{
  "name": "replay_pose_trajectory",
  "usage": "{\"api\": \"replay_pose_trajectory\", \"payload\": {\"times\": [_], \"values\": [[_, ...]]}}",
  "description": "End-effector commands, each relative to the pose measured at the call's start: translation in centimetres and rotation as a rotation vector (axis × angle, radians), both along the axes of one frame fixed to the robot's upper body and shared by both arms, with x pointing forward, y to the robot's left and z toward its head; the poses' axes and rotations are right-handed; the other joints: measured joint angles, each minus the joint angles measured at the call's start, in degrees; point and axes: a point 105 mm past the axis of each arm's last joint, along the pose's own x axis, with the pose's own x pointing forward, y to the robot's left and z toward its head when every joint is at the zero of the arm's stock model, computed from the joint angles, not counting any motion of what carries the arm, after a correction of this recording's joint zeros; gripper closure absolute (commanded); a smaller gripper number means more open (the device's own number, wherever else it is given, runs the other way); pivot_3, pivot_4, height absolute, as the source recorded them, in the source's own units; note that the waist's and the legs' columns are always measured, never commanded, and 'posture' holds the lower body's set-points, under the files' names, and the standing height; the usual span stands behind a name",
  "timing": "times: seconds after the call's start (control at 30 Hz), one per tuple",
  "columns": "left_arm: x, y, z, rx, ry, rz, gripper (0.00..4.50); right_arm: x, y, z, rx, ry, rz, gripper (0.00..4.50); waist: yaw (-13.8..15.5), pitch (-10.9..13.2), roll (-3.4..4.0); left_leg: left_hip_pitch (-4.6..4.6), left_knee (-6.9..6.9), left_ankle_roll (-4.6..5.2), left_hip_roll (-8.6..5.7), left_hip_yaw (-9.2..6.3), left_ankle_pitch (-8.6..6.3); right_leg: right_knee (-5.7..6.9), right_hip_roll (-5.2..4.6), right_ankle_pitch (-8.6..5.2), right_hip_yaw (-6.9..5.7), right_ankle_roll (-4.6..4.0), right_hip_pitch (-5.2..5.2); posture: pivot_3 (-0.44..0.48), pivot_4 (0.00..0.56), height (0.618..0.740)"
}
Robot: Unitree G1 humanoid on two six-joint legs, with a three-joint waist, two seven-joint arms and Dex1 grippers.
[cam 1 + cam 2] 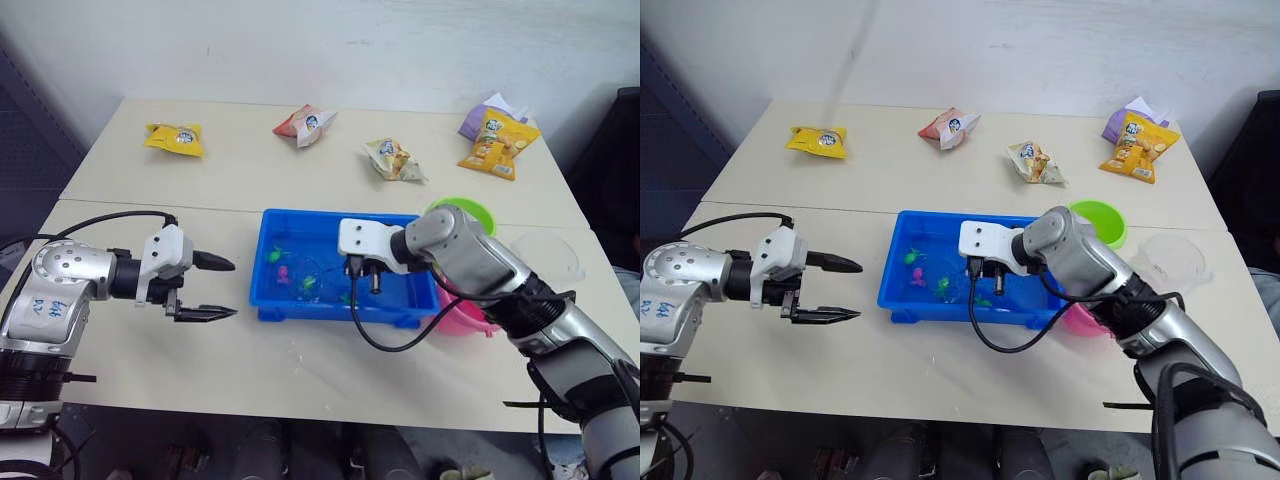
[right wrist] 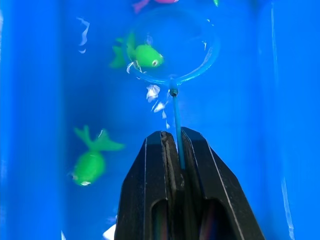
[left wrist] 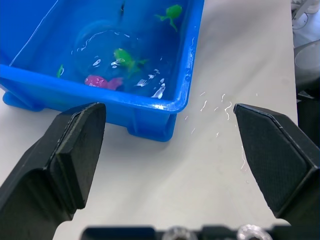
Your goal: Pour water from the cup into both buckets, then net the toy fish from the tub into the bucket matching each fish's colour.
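The blue tub (image 1: 268, 304) holds water and several small toy fish, pink (image 3: 102, 81) and green (image 3: 126, 58). My right gripper (image 1: 365, 282) hangs over the tub's middle, shut on the thin handle of the net (image 2: 172, 47). The net's blue hoop lies in the water around a green fish (image 2: 147, 55); another green fish (image 2: 90, 162) floats beside it. My left gripper (image 1: 222, 288) is open and empty above the table, just left of the tub. The green bucket (image 1: 468, 211) and pink bucket (image 1: 464, 318) stand right of the tub, partly behind my right arm. The clear cup (image 1: 548, 258) is further right.
Several snack packets lie along the back of the table: yellow (image 1: 175, 138), red and white (image 1: 305, 124), pale (image 1: 395, 160), orange (image 1: 498, 143). Water drops (image 3: 220, 107) spot the table by the tub's left end. A cable (image 1: 385, 340) loops from my right wrist over the tub's front.
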Motion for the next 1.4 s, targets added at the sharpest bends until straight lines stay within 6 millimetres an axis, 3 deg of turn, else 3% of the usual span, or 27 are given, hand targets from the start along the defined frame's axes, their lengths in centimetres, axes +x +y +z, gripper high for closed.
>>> {"api": "replay_pose_trajectory", "payload": {"times": [0.03,0.33,0.6,0.87,1.2,1.4], "values": [[0.0,0.4,1.2,-0.002,-0.047,0.009,0.09,0.1,1.2,1.1,0.009,-0.036,0.041,4.50,-0.06,0.00,0.00,0.00,0.00,0.00,0.01,0.00,0.00,0.00,0.01,0.00,0.00,0.00,0.00,0.000,0.150,0.738],[0.2,1.0,0.9,-0.015,-0.042,0.035,0.09,-0.9,2.7,1.1,0.133,0.023,0.045,4.50,0.08,0.00,0.00,0.00,0.00,-0.01,0.00,-0.01,0.01,0.01,0.00,0.00,-0.01,0.00,0.00,0.000,0.150,0.738],[0.5,1.3,0.6,-0.038,-0.039,0.052,0.09,-2.4,0.9,2.3,0.291,0.092,-0.021,4.50,0.18,0.00,0.00,-0.01,0.01,-0.01,0.00,-0.03,0.00,0.01,-0.01,0.00,-0.03,0.00,0.01,0.000,0.150,0.738],[1.1,0.1,1.3,-0.139,-0.071,0.023,0.09,-3.9,-3.3,3.5,0.394,0.090,-0.077,4.50,0.27,0.00,0.00,-0.02,0.01,0.00,-0.01,-0.01,0.00,0.01,-0.01,0.01,-0.02,0.01,0.01,0.000,0.150,0.738],[2.3,-4.4,2.9,-0.320,-0.102,-0.077,0.09,-7.3,-8.2,4.6,0.484,0.020,-0.181,4.50,0.26,0.00,-0.01,0.00,0.06,0.00,0.00,0.00,0.00,0.01,0.04,0.02,0.00,0.04,0.07,0.000,0.150,0.738],[2.8,-6.8,2.1,-0.359,-0.067,-0.148,0.09,-9.5,-10.6,5.1,0.593,-0.050,-0.279,4.50,0.62,0.00,-0.01,0.02,0.11,0.01,-0.02,-0.02,0.01,-0.01,0.08,0.05,0.01,0.09,0.16,0.000,0.150,0.738]]}}
